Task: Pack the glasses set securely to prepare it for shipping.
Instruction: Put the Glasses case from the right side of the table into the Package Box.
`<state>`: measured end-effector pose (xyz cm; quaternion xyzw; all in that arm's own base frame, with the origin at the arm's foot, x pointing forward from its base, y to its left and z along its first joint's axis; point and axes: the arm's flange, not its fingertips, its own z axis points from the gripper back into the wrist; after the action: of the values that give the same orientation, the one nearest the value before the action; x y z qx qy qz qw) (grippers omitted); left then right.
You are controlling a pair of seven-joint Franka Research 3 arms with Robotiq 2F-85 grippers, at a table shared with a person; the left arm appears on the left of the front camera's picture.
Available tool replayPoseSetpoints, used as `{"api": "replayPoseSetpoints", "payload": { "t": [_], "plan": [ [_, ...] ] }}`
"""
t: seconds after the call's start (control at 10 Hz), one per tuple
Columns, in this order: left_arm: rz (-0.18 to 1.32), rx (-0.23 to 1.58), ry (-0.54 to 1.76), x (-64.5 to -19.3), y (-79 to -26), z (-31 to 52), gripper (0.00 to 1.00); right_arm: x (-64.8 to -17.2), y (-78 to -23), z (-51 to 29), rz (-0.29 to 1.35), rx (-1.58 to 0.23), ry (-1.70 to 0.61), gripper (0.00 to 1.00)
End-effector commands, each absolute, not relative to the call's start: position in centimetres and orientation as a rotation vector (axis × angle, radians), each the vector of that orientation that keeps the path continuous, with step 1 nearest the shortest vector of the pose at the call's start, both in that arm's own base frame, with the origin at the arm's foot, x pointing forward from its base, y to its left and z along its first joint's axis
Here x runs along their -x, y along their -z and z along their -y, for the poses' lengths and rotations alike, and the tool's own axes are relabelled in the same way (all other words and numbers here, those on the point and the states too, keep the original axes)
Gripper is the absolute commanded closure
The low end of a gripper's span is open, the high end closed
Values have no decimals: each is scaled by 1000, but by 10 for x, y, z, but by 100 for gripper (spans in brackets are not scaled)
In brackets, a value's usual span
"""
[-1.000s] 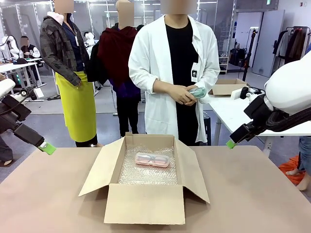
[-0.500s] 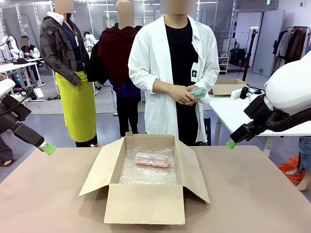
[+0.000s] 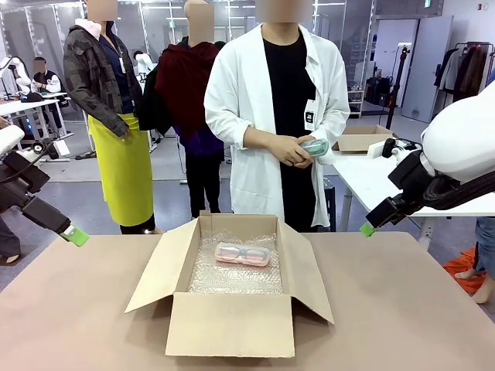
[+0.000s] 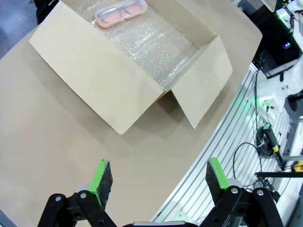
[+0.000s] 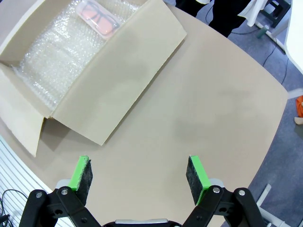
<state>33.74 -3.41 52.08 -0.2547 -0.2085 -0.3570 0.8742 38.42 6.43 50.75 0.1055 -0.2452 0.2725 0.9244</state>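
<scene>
The cardboard box (image 3: pixel 230 325) stood open on the brown desk (image 3: pixel 402 309) with its four flaps splayed outward, plain matte board with crisp folds. A sheet of bubble wrap (image 3: pixel 232 280) lined the floor of the box, clear and knobbly, catching the light. The pink case (image 3: pixel 242 254) lay flat on that lining toward the box's far wall. It was an oblong with rounded corners, translucent enough to show dark-rimmed glasses (image 4: pixel 124 8) inside. To the left of the box the left gripper (image 4: pixel 158 176) hung above the desk, jaws spread wide with nothing between the green pads. To the right of the box the right gripper (image 5: pixel 138 172) hung likewise, jaws apart and empty. Beyond the box's far wall a person (image 3: pixel 255 100) in a white coat held the mint green case (image 3: pixel 313 147) in both hands (image 3: pixel 290 151) at waist height, well clear of the box. By my reading the job was about half done. One case was bedded, the green one had not yet gone in, and the top padding and the closing of the flaps were left to do.
</scene>
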Motion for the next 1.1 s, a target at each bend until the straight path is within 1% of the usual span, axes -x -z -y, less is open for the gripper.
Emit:
{"api": "replayPoseSetpoints", "payload": {
  "t": [0.0, 1.0],
  "plan": [
    [444, 561, 765, -337, -521, 32, 0, -386, -510, -66, 491, -219, -545, 0],
    [444, 561, 765, -337, -521, 32, 0, -386, -510, -66, 491, -219, -545, 0]
  ]
}}
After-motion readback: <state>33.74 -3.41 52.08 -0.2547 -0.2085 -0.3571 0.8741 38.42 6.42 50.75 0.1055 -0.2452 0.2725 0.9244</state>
